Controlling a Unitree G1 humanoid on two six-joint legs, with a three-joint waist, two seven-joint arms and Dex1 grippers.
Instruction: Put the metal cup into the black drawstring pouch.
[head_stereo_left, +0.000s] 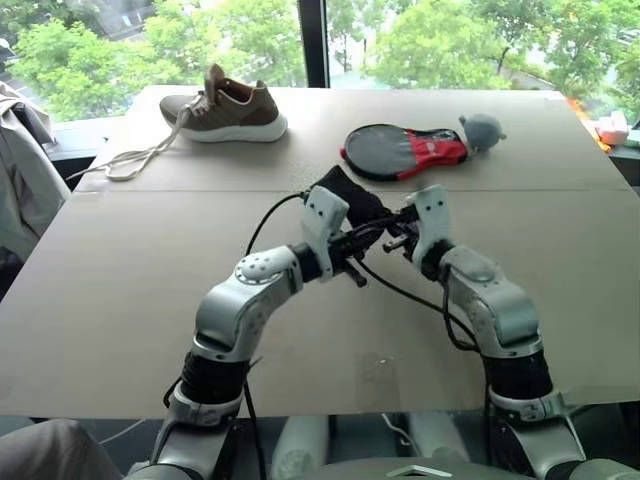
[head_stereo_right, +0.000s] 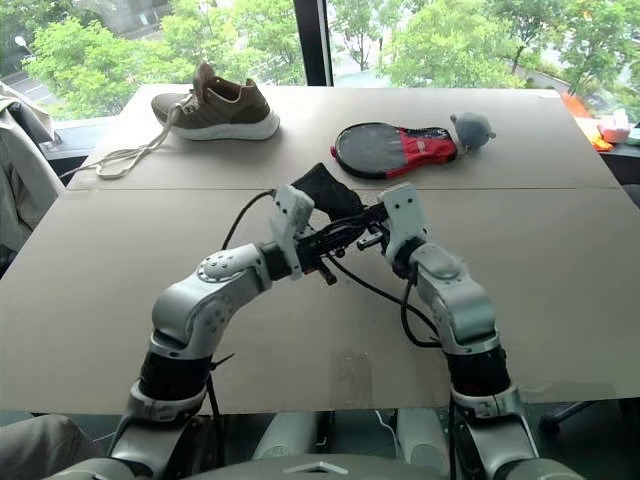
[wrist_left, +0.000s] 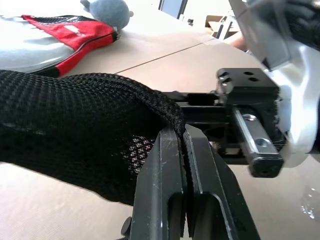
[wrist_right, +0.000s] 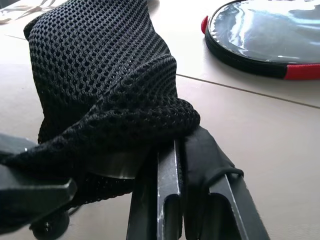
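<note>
The left end effector (wrist_left: 182, 165) has its two black fingers pressed together on the rim of the black drawstring pouch (wrist_left: 75, 130), a fold of the mesh fabric pinched between them. The right end effector (wrist_right: 175, 175) is likewise clamped on the pouch's edge, its fingers closed over a bunched fold of mesh. The two end effectors meet nose to nose above the middle of the bench (head_stereo_left: 120, 300), the left one pointing toward the right one, and the pouch hangs between them and bulges away on their far side.

Just beneath the mesh beside the right end effector's fingers, a curved shiny grey surface (wrist_right: 112, 167) shows under the fabric; whether it is the metal cup cannot be told for certain.

Beyond the right end effector, farther across the bench, lies a flat black-and-red oval case (head_stereo_left: 400, 152), with a small grey plush toy (head_stereo_left: 481, 130) touching its far end. Beyond the left end effector, well apart from it, a brown sneaker (head_stereo_left: 228, 107) with a white sole stands near the far edge, its loose laces (head_stereo_left: 135, 160) trailing toward the bench's side.
</note>
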